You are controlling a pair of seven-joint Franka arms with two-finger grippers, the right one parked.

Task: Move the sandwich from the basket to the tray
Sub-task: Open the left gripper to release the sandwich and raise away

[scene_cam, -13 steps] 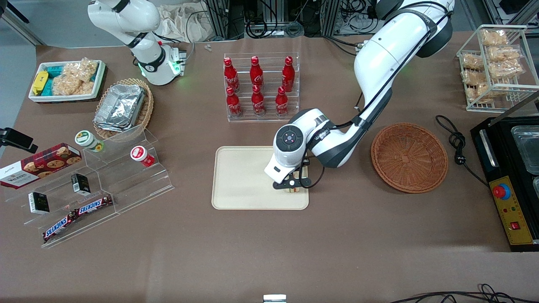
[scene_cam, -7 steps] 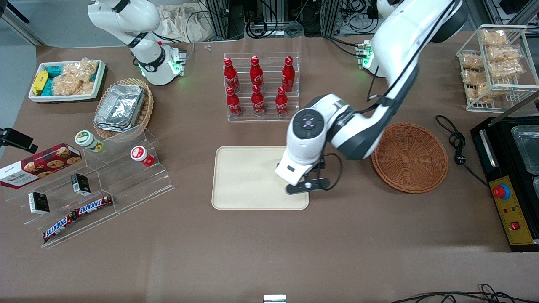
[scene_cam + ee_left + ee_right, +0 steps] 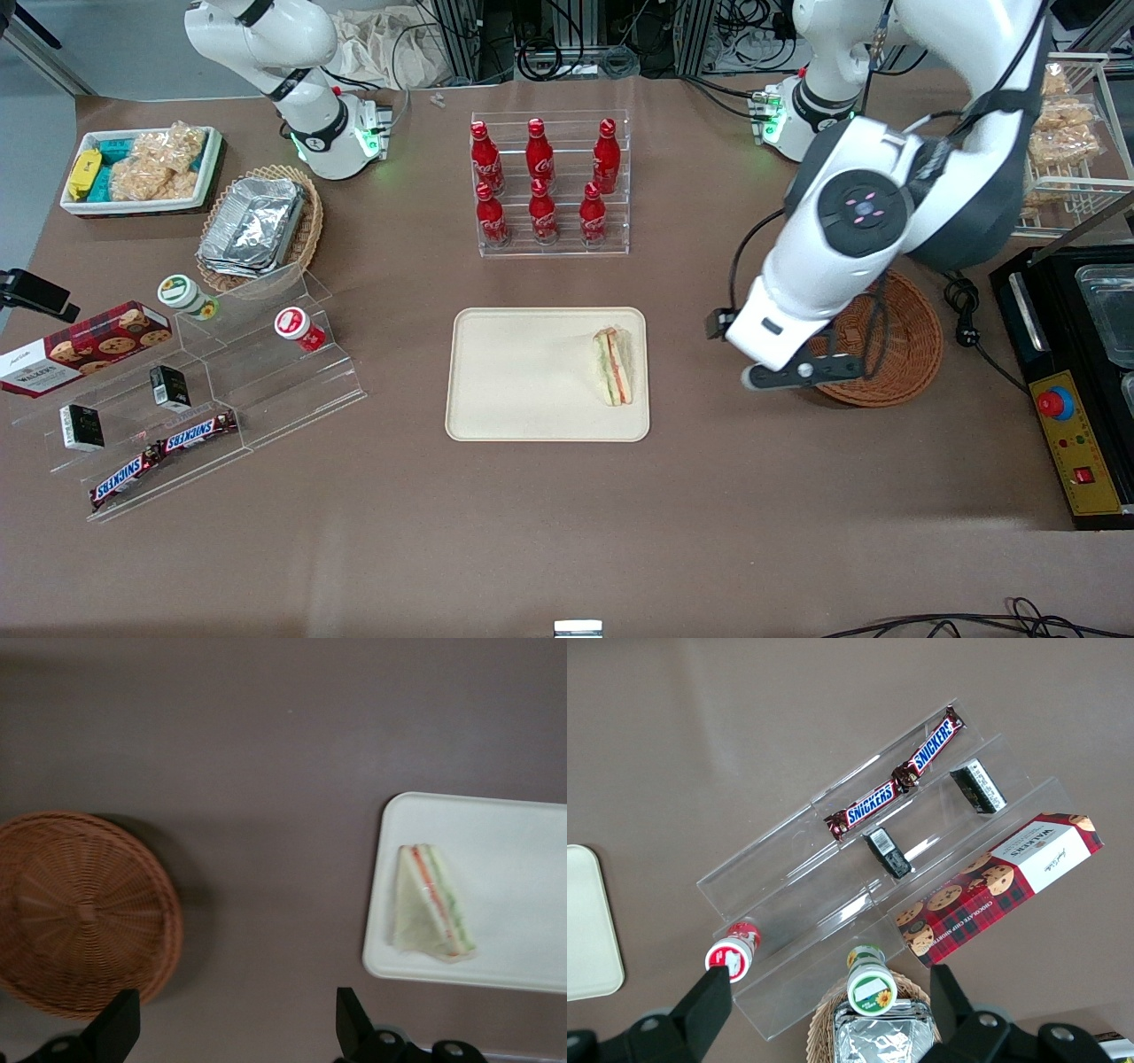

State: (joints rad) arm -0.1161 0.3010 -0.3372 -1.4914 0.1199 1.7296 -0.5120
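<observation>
The triangular sandwich [image 3: 615, 366] lies flat on the cream tray [image 3: 523, 381], near the tray's edge closest to the basket; it also shows in the left wrist view [image 3: 430, 904] on the tray [image 3: 523, 868]. The reddish-brown wicker basket [image 3: 904, 341] is empty and partly covered by the arm; it also shows in the left wrist view [image 3: 75, 908]. My left gripper [image 3: 793, 377] is raised above the table between tray and basket, over the basket's rim. In the left wrist view the gripper [image 3: 235, 1032] is open and empty, fingers wide apart.
An acrylic rack of red cola bottles [image 3: 545, 182] stands farther from the front camera than the tray. A black appliance [image 3: 1076, 372] and a wire rack of snacks [image 3: 1054, 133] sit toward the working arm's end. An acrylic step shelf [image 3: 221, 390] lies toward the parked arm's end.
My gripper has let go of the sandwich on the tray, risen, and swung away toward the basket. The sandwich, earlier hidden under the gripper, now lies in plain view.
</observation>
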